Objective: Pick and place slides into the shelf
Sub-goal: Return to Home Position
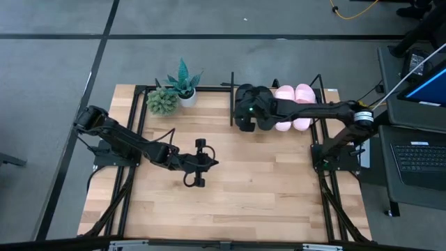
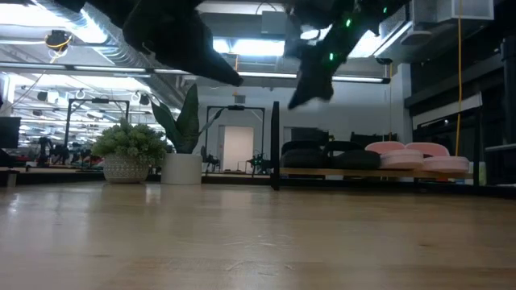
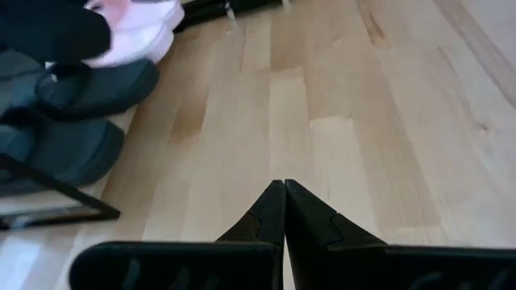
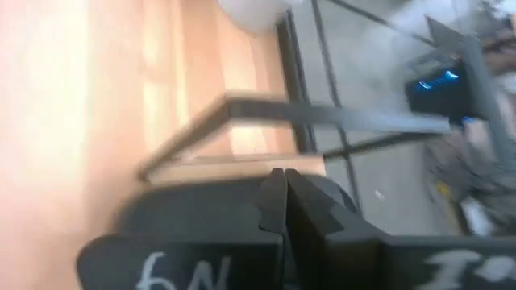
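Observation:
Two black slides [image 2: 330, 156] and two pale pink slides [image 2: 415, 155] lie side by side, soles down, on the wood board of the shelf [image 2: 275, 145] at the table's far edge. In the high view the black pair [image 1: 259, 94] lies left of the pink pair [image 1: 294, 104]. My right gripper [image 2: 300, 98] is shut and empty; it hangs above the black slides at the shelf's left end [image 1: 240, 115], clear of them. My left gripper [image 1: 202, 162] is shut and empty over the middle of the table; its wrist view [image 3: 284, 189] shows the black slides [image 3: 81, 97] farther off.
Two potted plants [image 1: 174, 90] stand at the far edge, left of the shelf. Black arm mounting frames [image 1: 132, 160] run along both sides of the table. A laptop [image 1: 421, 157] sits off the table's right side. Bare wood [image 1: 265, 188] lies in front of the shelf.

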